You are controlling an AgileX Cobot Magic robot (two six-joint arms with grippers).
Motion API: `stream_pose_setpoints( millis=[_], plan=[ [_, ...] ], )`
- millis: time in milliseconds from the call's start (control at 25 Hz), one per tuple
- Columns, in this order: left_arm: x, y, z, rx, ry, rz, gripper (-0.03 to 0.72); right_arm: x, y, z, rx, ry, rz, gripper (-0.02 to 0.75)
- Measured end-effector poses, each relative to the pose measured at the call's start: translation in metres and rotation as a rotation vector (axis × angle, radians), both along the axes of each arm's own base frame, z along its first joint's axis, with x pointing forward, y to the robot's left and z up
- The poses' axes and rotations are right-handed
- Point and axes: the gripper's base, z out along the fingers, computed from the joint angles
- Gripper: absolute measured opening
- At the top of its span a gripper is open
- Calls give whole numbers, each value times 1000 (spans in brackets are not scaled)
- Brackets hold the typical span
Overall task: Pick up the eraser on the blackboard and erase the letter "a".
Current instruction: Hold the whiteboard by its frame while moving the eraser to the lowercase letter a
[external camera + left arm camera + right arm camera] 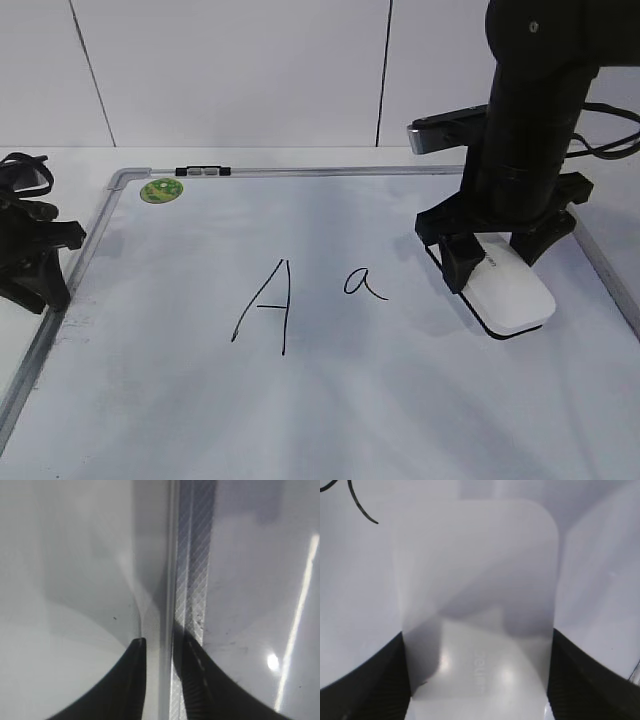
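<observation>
Eraser (510, 288) lies flat on blackboard (380, 410), near right edge of table (80, 158). Right gripper (500, 258) straddles its far end; fingers (367, 690) touch both long sides, gripping eraser. Letter "a" (365, 284) at board centre, left of eraser, apart from it; capital A (265, 305) further left. Green sticker (161, 190) at far left corner. Left gripper (35, 262) rests at left edge over board frame (192, 580), fingers (131, 680) nearly closed, holding nothing.

Blackboard (400, 400) bears handwritten "A" (265, 305) and "a" (364, 283)
</observation>
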Motion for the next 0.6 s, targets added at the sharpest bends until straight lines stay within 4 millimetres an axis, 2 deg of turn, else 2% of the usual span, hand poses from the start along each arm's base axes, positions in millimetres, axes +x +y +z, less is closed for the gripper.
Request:
stream_pose_setpoints(
  millis=[240,600],
  plan=[
    [0,-1,0,-9,3,2,23,0,0,0,0,0,0,571],
    [0,-1,1,-9,2,0,17,0,0,0,0,0,0,571]
  ],
)
